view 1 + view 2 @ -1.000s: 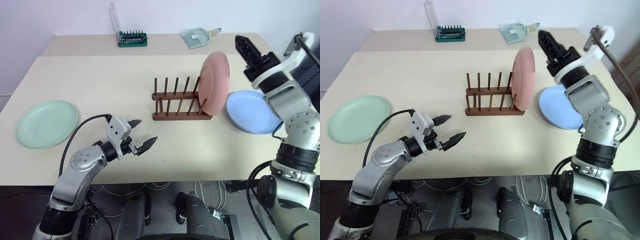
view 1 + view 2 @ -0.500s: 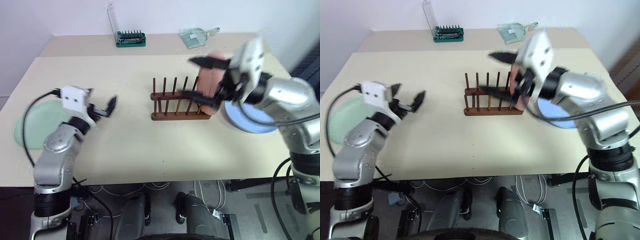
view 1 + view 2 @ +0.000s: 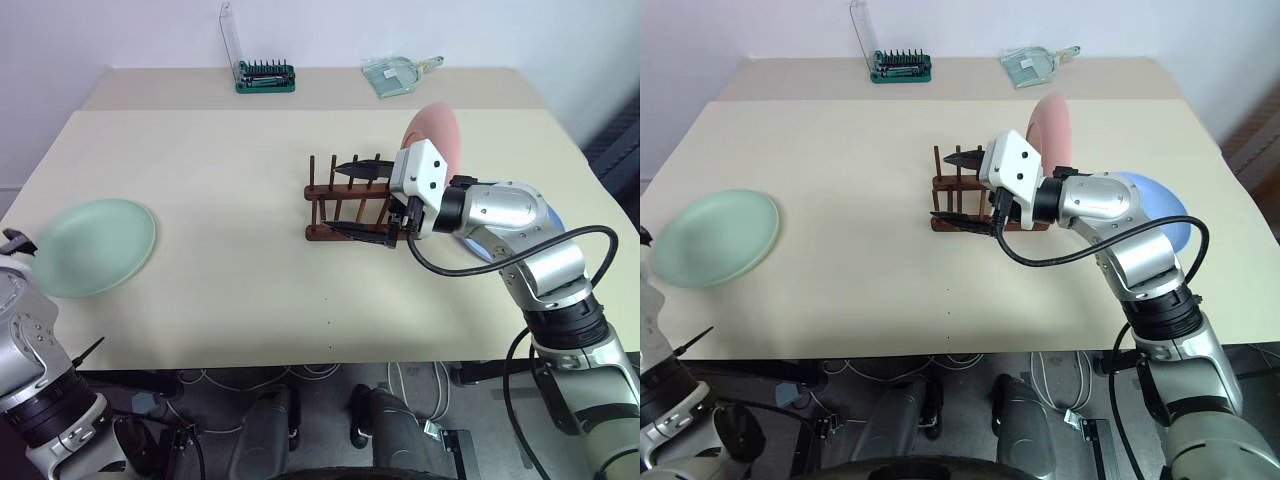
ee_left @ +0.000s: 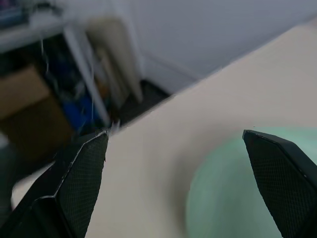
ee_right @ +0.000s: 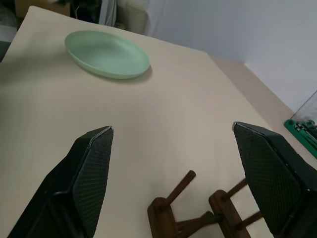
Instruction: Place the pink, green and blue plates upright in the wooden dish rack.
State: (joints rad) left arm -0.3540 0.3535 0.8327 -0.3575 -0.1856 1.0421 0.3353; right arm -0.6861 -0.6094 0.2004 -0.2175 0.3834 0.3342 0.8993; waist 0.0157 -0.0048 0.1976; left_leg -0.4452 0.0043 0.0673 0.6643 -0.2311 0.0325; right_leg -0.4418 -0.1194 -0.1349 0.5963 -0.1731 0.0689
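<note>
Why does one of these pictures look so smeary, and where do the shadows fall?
Left wrist view: everything beyond the fingers is smeared, the green plate a soft blob. Right wrist view: crisp, the green plate throwing a faint shadow onto the table. Left eye view: sharp, even light, soft shadows under the wooden dish rack and the right gripper; no strong glare.
</note>
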